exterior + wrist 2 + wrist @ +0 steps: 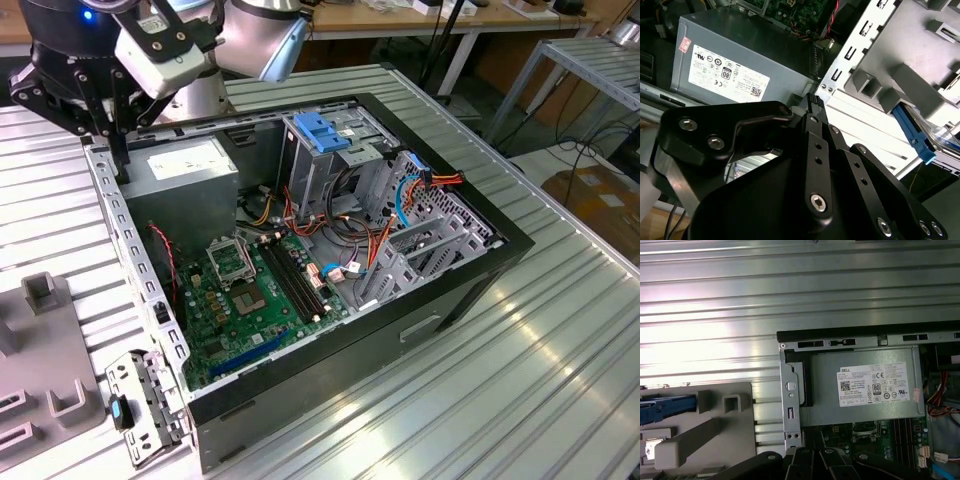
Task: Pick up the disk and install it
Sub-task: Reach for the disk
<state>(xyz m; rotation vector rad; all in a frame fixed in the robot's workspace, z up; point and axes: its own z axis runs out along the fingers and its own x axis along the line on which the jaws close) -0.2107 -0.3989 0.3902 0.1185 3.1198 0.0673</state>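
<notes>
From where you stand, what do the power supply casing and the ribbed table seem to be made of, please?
Power supply casing: likely sheet metal, dull grey, with flat panels, crisp edges and a white sticker. Ribbed table: likely aluminium, brushed silver, with bright streaks of reflected light along its grooves.

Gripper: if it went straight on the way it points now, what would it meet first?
Most likely the case rim, at the corner beside the power supply. The gripper hangs just over that edge in the exterior view. Depth is unclear, so it might land on the power supply instead.
</notes>
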